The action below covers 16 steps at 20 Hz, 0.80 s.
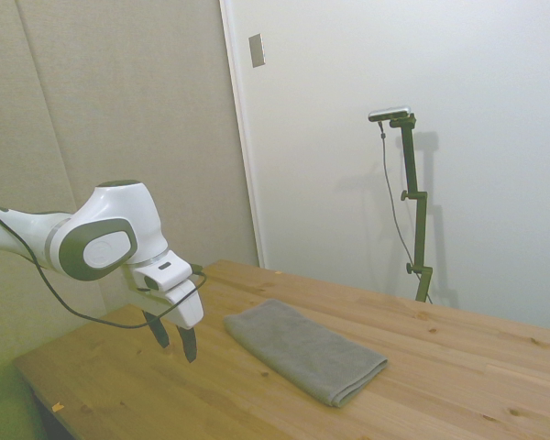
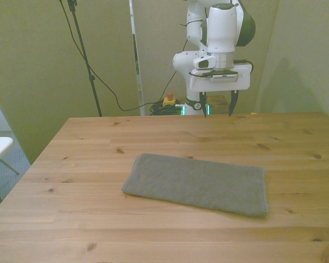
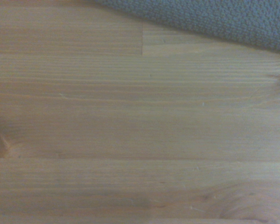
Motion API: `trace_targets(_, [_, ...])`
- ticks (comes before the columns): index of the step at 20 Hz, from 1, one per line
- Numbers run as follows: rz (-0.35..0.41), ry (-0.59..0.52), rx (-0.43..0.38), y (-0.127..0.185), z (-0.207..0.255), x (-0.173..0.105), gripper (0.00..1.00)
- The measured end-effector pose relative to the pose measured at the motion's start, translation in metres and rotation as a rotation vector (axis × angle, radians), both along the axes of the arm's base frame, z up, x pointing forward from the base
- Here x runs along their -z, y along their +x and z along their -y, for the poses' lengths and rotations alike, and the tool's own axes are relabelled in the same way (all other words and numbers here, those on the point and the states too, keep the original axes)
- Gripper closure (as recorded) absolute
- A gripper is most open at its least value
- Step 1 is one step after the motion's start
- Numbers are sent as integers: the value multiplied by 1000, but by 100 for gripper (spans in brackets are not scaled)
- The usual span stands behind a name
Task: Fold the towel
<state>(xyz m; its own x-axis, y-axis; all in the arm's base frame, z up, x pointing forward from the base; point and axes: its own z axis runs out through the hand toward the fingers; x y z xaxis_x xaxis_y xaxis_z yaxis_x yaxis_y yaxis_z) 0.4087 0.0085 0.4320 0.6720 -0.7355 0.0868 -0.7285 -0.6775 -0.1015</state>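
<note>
Nearest the front camera lies the towel [image 2: 197, 184], a gray folded strip flat on the wooden table [image 2: 88, 164], its long side running across the front view. Well behind it the gripper [image 2: 219, 103] hangs above the table's far edge, fingers spread wide, holding and touching nothing. Only the wrist view shows the towel's nubby weave [image 3: 214, 18] beside bare planks [image 3: 130, 130].

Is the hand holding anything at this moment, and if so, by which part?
Nothing is held. The hand hangs open above the wooden table, its fingers apart with nothing between them, well clear of the gray towel, which lies flat and untouched.
</note>
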Motion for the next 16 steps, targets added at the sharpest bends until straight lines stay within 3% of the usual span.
trace_targets(3, [6, 14, 2, 2, 4, 1, 0])
trace_targets(9, [54, -31, 25, 45, -1, 2, 0])
trace_targets(16, [99, -148, 190, 147, -29, 13, 0])
